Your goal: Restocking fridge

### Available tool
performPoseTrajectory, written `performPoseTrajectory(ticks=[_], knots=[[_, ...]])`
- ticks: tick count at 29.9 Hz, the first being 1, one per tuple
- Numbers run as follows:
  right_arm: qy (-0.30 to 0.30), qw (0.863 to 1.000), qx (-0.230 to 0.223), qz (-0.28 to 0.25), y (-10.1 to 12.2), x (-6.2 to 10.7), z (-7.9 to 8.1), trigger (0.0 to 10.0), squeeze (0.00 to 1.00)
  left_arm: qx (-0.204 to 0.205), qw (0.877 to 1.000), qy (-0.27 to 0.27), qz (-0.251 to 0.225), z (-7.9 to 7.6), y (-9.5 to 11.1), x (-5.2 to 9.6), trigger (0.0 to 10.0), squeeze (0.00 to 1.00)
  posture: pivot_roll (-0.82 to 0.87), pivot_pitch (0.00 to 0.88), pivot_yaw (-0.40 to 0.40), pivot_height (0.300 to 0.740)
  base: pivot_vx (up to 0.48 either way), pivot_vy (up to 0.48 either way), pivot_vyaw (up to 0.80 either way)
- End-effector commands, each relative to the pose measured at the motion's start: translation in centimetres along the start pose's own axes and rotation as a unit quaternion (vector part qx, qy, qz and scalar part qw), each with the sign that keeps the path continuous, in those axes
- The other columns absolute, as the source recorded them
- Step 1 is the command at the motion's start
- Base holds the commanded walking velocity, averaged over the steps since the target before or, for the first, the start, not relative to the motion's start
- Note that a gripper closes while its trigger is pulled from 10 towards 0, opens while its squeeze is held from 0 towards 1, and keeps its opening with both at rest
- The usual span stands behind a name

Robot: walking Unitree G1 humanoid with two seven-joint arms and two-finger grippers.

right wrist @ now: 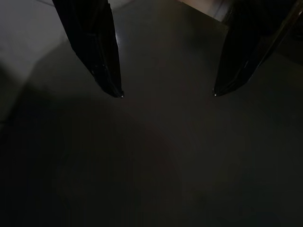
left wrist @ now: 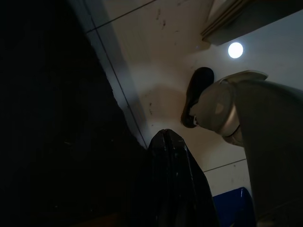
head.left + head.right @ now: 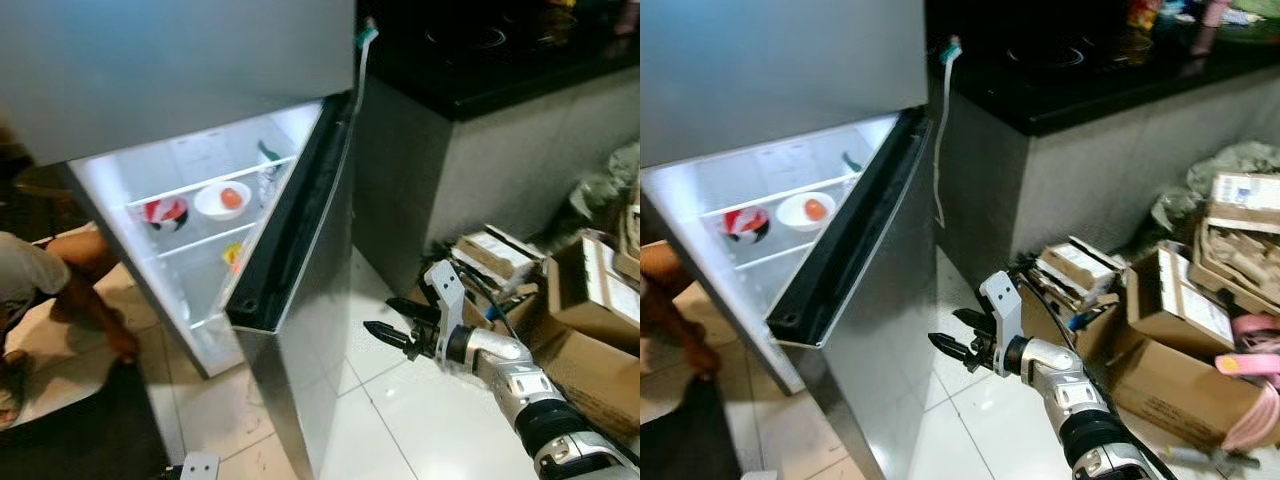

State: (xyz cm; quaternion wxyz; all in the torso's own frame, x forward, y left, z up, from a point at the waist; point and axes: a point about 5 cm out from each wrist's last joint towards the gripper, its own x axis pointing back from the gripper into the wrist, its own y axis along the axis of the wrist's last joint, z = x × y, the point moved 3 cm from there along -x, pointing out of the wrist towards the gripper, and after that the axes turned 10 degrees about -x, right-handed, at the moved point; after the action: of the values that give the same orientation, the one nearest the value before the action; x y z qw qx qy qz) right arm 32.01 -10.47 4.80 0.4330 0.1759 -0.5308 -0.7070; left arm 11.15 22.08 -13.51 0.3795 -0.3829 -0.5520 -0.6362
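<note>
The fridge (image 3: pixel 180 60) has its lower door (image 3: pixel 300 330) swung open toward me, and the inside is lit. On a glass shelf (image 3: pixel 200 185) sit a white bowl (image 3: pixel 222 200) holding an orange-red fruit and a red-and-white bowl (image 3: pixel 166 212). A small yellow item (image 3: pixel 232 255) lies on the shelf below. My right gripper (image 3: pixel 380 314) hovers open and empty beside the door's steel outer face, fingertips (image 1: pixel 113 87) spread wide. In the dark left wrist view my left gripper (image 2: pixel 173 179) appears as one black mass, fingers together, holding nothing.
A person (image 3: pixel 40 290) crouches at the left of the fridge with a hand (image 3: pixel 125 345) on the floor. Cardboard boxes (image 3: pixel 590 290) pile up at the right. A black-topped counter (image 3: pixel 480 50) stands behind. White floor tiles (image 3: pixel 400 400) lie between door and boxes.
</note>
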Motion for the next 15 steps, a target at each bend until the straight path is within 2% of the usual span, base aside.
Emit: performPoseTrajectory(ticks=[1,15], knots=[[0.005,1.000,-0.002,0.003,-0.36,0.17,0.13,10.0,0.00,-0.005,1.000,-0.011,0.010,-0.83,-0.45,-0.02,10.0,0.00,-0.11,0.000,-0.033,0.740,0.000,0.000,0.74],[0.047,0.999,0.004,0.004,0.05,0.16,0.96,10.0,0.00,-0.008,1.000,-0.013,0.010,-0.95,-0.42,-0.04,10.0,0.00,-0.11,0.000,-0.034,0.740,0.000,0.000,0.74]])
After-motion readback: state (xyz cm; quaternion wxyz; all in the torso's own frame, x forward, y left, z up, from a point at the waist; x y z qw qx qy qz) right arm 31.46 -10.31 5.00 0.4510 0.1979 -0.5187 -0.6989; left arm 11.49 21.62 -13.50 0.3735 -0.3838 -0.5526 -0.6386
